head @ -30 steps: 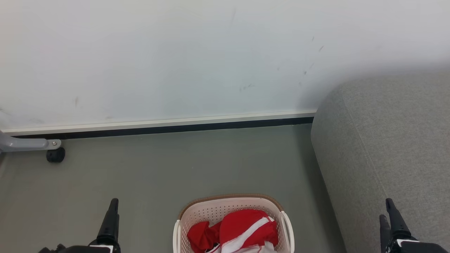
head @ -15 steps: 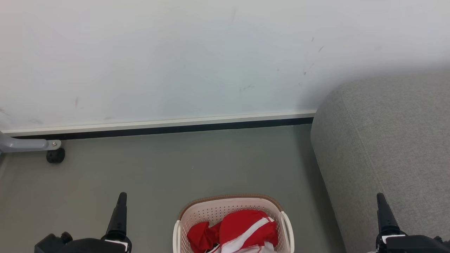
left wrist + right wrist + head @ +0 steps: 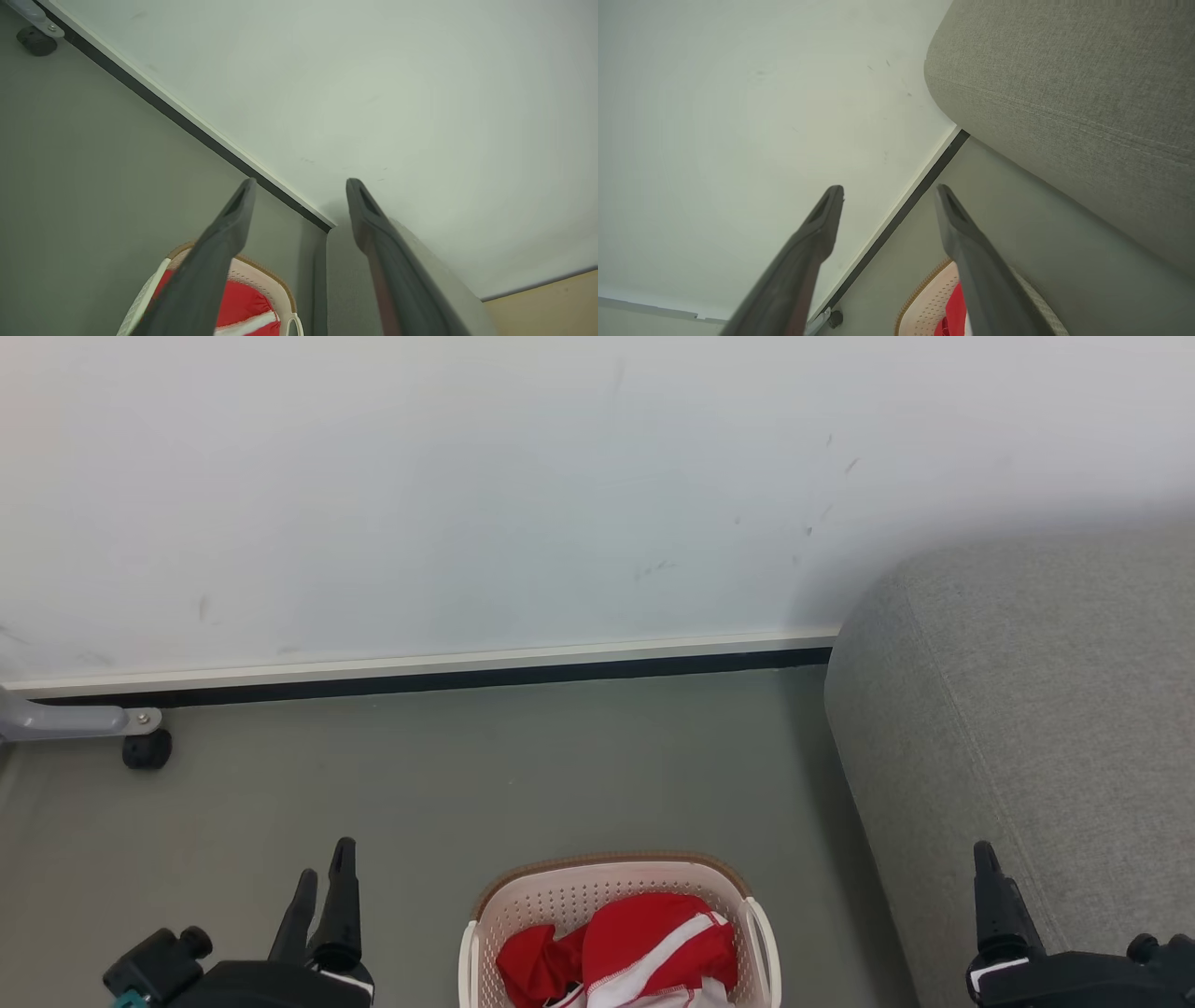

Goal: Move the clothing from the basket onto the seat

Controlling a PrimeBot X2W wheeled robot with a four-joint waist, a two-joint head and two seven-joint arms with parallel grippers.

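The cream basket (image 3: 560,898) with its brown rim stands on the floor at the bottom centre of the head view. Red clothing (image 3: 644,943) with a white stripe lies heaped inside it, also seen in the left wrist view as red clothing (image 3: 243,303). My left gripper (image 3: 325,863) is open to the left of the basket, fingers pointing up, nothing between them. My right gripper (image 3: 986,859) rises at the lower right in front of the grey seat (image 3: 1055,709); in the right wrist view its fingers (image 3: 822,224) stand apart and empty. Both grippers are apart from the basket.
A white wall with a dark baseboard (image 3: 429,677) runs behind the grey floor (image 3: 485,775). A grey metal leg with a black caster (image 3: 147,749) stands at the far left by the wall. The seat's rounded side rises just right of the basket.
Both grippers have shifted inward toward the basket and slightly up the head view. The left one has turned, so both its fingers now show apart. The basket and clothing have not moved.
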